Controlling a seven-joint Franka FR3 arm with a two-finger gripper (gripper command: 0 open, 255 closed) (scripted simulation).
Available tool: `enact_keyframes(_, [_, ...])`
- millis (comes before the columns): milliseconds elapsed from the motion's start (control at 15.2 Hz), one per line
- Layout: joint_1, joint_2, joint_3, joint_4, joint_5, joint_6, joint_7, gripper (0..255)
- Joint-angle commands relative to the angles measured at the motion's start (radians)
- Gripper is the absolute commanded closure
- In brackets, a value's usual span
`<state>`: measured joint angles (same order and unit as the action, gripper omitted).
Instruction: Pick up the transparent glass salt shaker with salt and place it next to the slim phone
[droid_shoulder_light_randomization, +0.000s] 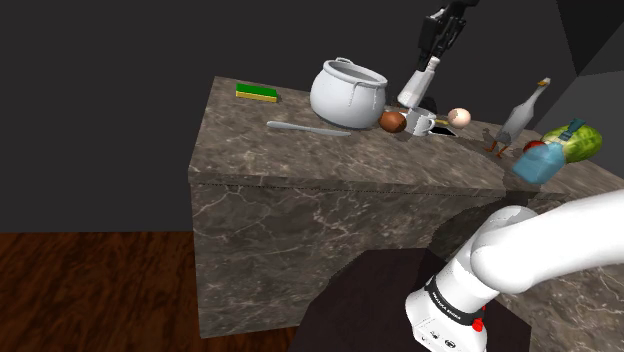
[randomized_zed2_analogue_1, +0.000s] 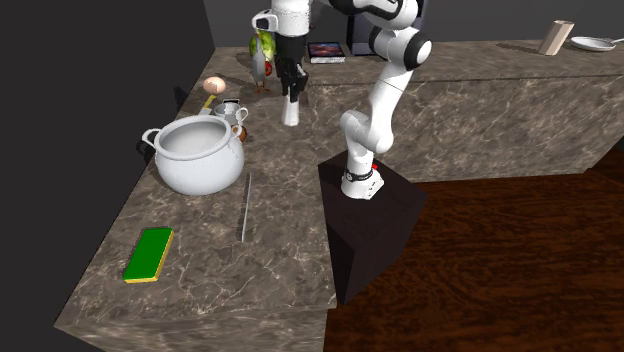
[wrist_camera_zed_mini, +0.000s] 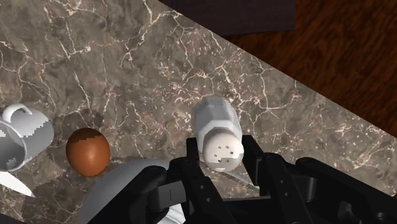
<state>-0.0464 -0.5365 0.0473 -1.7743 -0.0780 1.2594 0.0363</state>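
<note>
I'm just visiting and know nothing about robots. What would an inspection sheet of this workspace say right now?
Surface: marble-look counter, cluttered at one end.
Job's things: salt shaker clasped between the fingers, apparently off the counter; flat screened device beyond the arm in the second exterior view, possibly the phone.
Clutter: white pot, green sponge, long grey utensil, brown egg, white cup, pale egg, bottle.
Grippers: gripper shut on the salt shaker.
Cables: nothing seen.
Surroundings: dark wood floor, black stand.
</note>
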Motion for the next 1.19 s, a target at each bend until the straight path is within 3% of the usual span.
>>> enact_keyframes(0, [-0.01,-0.009,-0.041,-0.006,-0.021,0.002,-0.053,255])
enact_keyframes(594, [-0.053,-0.008,-0.227,0.002,-0.113,0.025,-0.284,255])
enact_keyframes(1122, [-0.083,0.068,-0.404,0.085,-0.168,0.057,-0.497,255])
